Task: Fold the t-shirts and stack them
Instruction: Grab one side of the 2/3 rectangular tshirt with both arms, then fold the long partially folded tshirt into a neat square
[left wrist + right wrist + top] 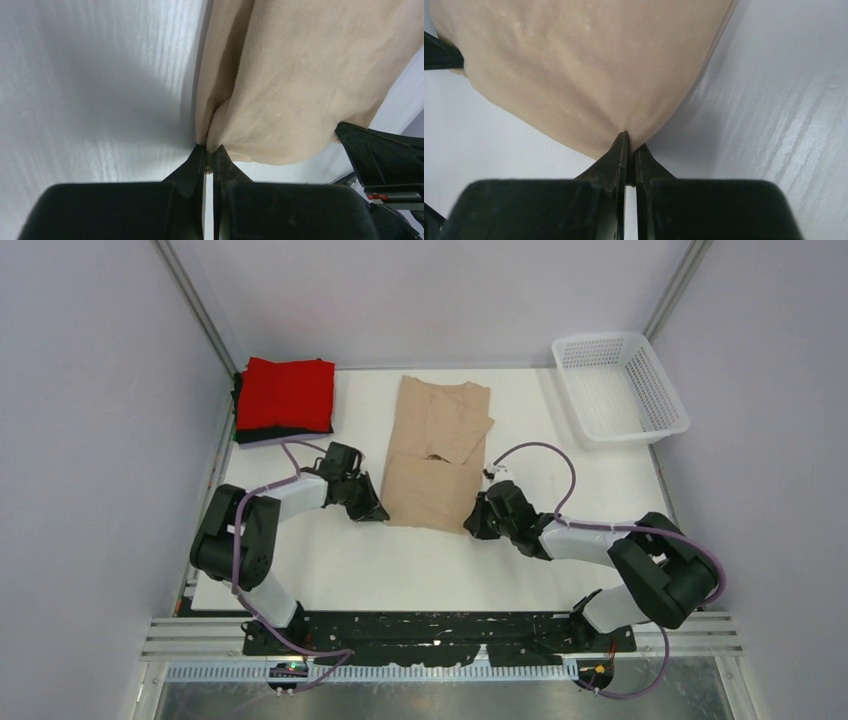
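Observation:
The beige t-shirt point(435, 455) lies as a long strip in the middle of the white table, sleeves folded in. My left gripper point(375, 510) is shut on its near left corner; the pinched cloth point(280, 85) shows in the left wrist view above the fingertips point(197, 157). My right gripper point(472, 522) is shut on its near right corner, with the cloth point(584, 65) bunched at the fingertips point(623, 145). A folded red t-shirt point(287, 392) tops a stack at the back left, with a dark one point(280, 432) under it. The lavender shirt is barely visible.
A white mesh basket point(620, 388) stands at the back right corner. Grey walls close in the table point(400, 570) on the left, right and back. The arm bases sit at the near edge.

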